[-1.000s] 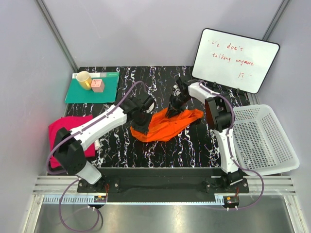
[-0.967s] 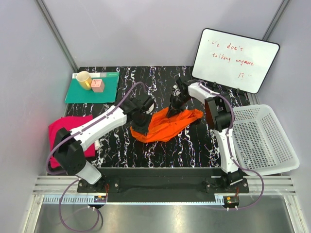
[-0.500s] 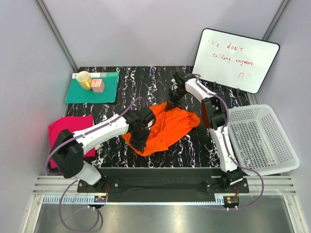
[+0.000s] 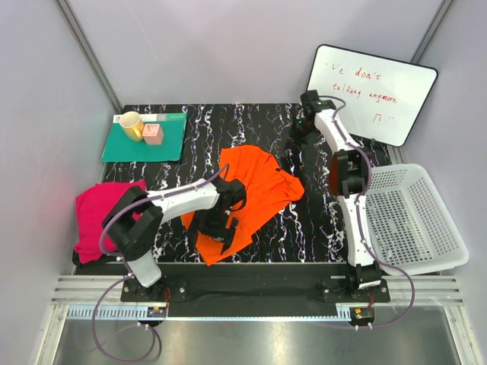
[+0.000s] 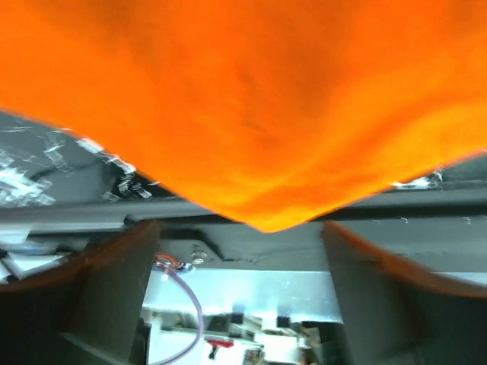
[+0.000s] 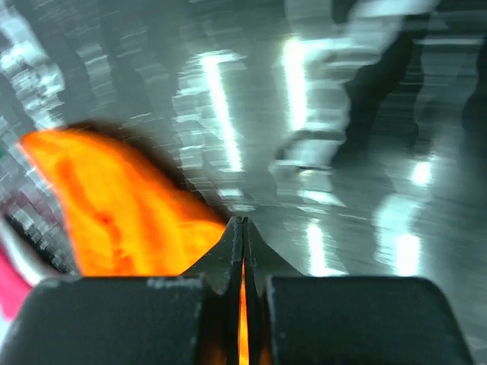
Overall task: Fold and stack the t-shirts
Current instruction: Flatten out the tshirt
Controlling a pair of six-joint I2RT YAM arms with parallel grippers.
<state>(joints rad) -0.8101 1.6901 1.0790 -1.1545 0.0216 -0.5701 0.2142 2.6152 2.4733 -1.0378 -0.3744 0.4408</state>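
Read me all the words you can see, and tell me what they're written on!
"We don't talking anymore": red handwriting on the whiteboard, over two lines. The first word is faint, so "We" is my best reading.
A small red mark like "π" sits below those words on the same board. It is too small to read for sure.
Nothing else in these pictures shows writing that can be read.

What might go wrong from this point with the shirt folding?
1. The orange t-shirt's near corner lies close to the front edge of the table, by the open left end effector; a pull there might drag it off.
2. The right end effector is stretched far back beside the whiteboard and might knock it.
3. The magenta t-shirt sits crumpled at the table's left edge and might slide off.
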